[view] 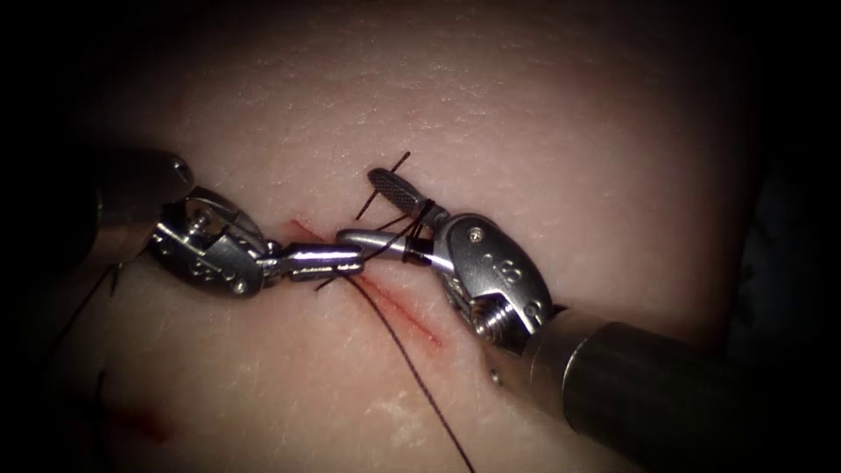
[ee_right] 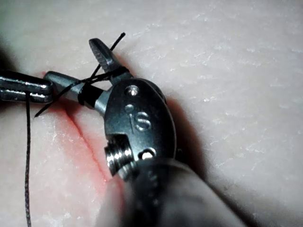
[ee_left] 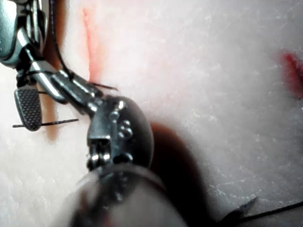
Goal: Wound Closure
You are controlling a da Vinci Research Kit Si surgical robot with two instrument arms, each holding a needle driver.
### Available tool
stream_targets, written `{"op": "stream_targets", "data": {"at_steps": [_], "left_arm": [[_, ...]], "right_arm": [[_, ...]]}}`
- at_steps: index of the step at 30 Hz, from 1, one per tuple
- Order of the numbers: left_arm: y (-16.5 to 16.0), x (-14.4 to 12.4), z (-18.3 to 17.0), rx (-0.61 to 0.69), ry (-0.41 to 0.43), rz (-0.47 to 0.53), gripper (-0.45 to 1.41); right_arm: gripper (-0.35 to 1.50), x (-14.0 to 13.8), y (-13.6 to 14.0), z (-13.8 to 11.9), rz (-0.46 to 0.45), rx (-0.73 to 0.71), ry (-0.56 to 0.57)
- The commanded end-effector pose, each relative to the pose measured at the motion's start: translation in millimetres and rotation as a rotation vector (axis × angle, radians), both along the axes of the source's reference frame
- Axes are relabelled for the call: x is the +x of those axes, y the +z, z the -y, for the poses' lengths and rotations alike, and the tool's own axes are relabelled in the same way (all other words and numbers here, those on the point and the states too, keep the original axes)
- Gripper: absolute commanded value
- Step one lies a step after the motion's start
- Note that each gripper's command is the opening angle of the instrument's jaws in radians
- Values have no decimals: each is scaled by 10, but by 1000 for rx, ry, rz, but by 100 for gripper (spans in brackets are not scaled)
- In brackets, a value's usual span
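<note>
The cut (view: 407, 315) runs as a red line slantwise across the tissue (view: 543, 131). My left tool (view: 350, 260) lies over the cut's upper part, jaws shut on the dark thread (view: 412, 368), which trails down toward the front. Just right of it, my right tool (view: 359, 207) has its jaws open, one raised, one level and almost touching the left tip. Thread loops (view: 420, 226) wrap around both right jaws near their hinge. A short thread end (view: 399, 163) sticks up behind the raised jaw. The right wrist view shows the loops (ee_right: 87, 87) and the thread (ee_right: 27, 156) hanging from the left tool (ee_right: 45, 91).
A smear of red fluid (view: 140, 425) marks the tissue at the front left, and also shows in the left wrist view as red fluid (ee_left: 291, 71). Another strand of thread (view: 83, 302) runs under the left tool's shaft.
</note>
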State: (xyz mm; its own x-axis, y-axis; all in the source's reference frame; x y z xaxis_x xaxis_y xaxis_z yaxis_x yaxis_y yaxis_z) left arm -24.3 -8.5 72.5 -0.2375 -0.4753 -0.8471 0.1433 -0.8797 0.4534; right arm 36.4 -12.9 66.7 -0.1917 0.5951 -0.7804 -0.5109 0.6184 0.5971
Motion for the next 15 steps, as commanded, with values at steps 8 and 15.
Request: {"op": "stream_targets", "data": {"at_steps": [8,15], "left_arm": [[8,-15,-1,8,-3,3,-45],[8,-16,-2,9,0,3,-45]], "right_arm": [[84,-10,14,6,22,31,32],[83,-8,17,2,26,31,37]]}}
